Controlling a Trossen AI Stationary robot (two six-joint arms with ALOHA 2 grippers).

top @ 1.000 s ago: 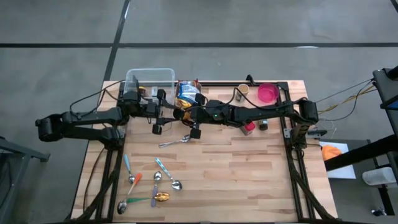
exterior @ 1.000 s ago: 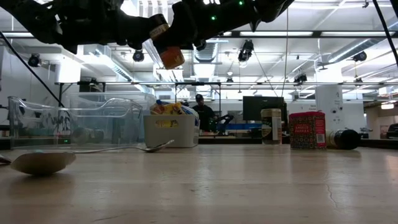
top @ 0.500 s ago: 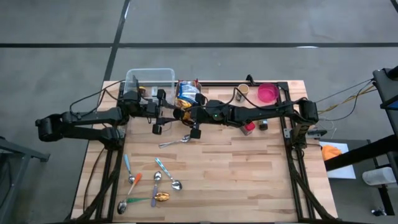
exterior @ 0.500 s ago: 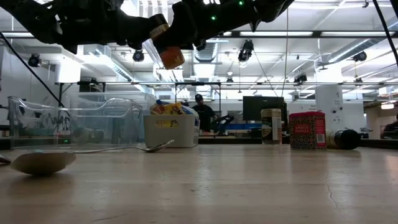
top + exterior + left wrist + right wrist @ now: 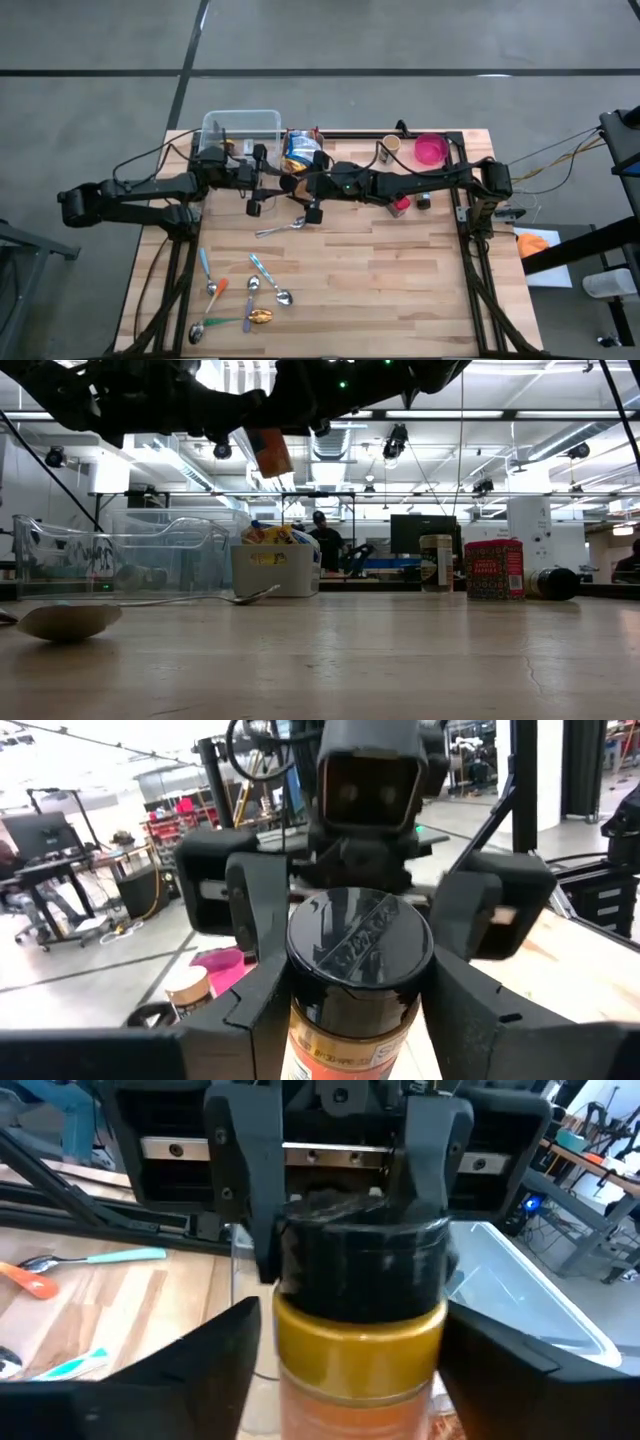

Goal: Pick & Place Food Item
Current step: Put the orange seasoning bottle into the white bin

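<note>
black lid and orange label mark the jar (image 5: 288, 183), which hangs in mid-air between the two arms, over the back half of the table (image 5: 400, 280). we judge this a hand-over. the left hand (image 5: 275, 182) is clamped on the jar just under the lid, its fingers tight against the sides in the left wrist view. the right hand (image 5: 302, 185) faces it from the other side with its fingers apart, flanking the jar without seeming to press it.

next, as we see it, the right hand needs to back straight away until its fingers clear the lid. only then should the left arm swing the jar off to a drop spot. where that spot is we cannot tell; the clear bin (image 5: 240, 125) and the white basket (image 5: 300, 150) of snack bags both sit close behind.

a spoon (image 5: 282, 228) lies on the table right below the exchange, and more spoons (image 5: 250, 295) are scattered near the front edge, so a dropped jar could land on metal. a pink bowl (image 5: 431, 150) and a spice jar with a tan lid sit well off toward the right arm's base, out of the way.
</note>
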